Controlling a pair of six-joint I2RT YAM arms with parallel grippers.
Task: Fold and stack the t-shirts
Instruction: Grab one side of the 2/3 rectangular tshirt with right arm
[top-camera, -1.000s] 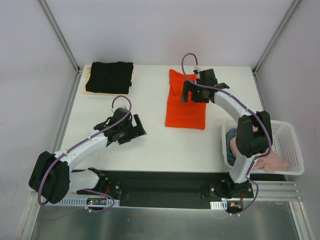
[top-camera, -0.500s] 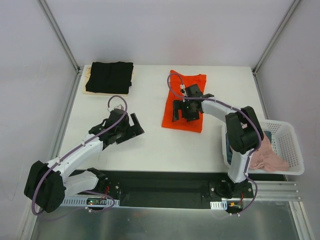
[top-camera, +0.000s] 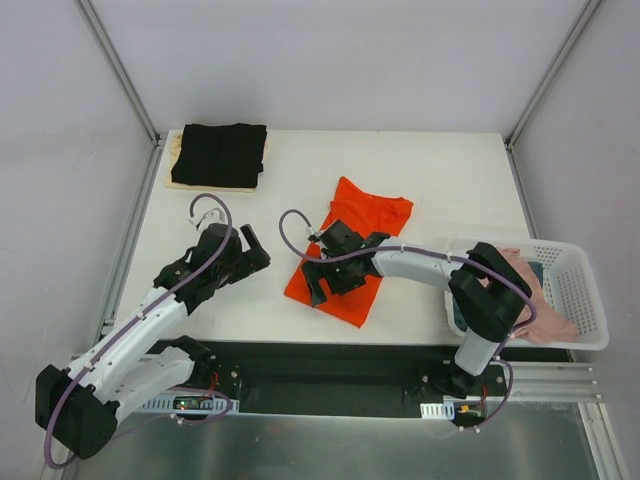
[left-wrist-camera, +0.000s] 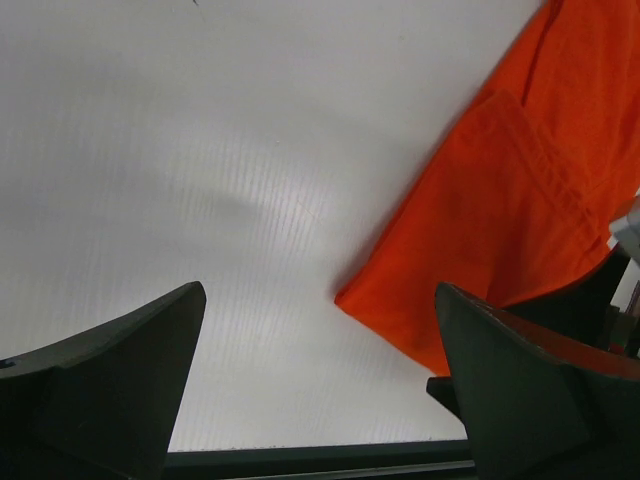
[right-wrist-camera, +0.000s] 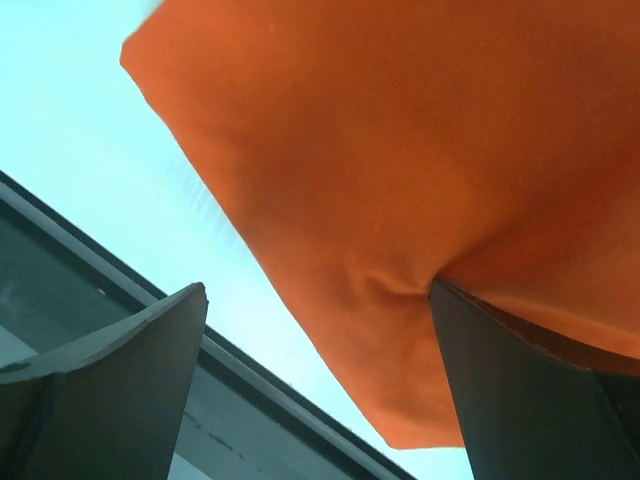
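Observation:
The orange-red t-shirt (top-camera: 372, 215) lies folded and askew on the white table (top-camera: 440, 180), its near corner close to the front edge. My right gripper (top-camera: 320, 285) is open on top of its near-left part; in the right wrist view (right-wrist-camera: 318, 290) one finger (right-wrist-camera: 540, 390) presses into the cloth (right-wrist-camera: 400, 150). My left gripper (top-camera: 257, 250) is open and empty, just left of the shirt; the shirt's corner (left-wrist-camera: 520, 190) shows in the left wrist view beside the gripper (left-wrist-camera: 318, 300). A folded black t-shirt (top-camera: 220, 153) lies on a cream one (top-camera: 175, 181) at the far left.
A white lattice basket (top-camera: 575, 340) stands at the right front edge with a pink shirt (top-camera: 545, 322) and a dark blue one (top-camera: 535, 268) in it. The table's dark front rail (right-wrist-camera: 150, 300) is close under the right gripper. Frame posts stand at the far corners.
My right gripper has come from the far middle toward the near edge and left, and the orange-red shirt has moved with it and turned askew. My left arm has drawn back to the left.

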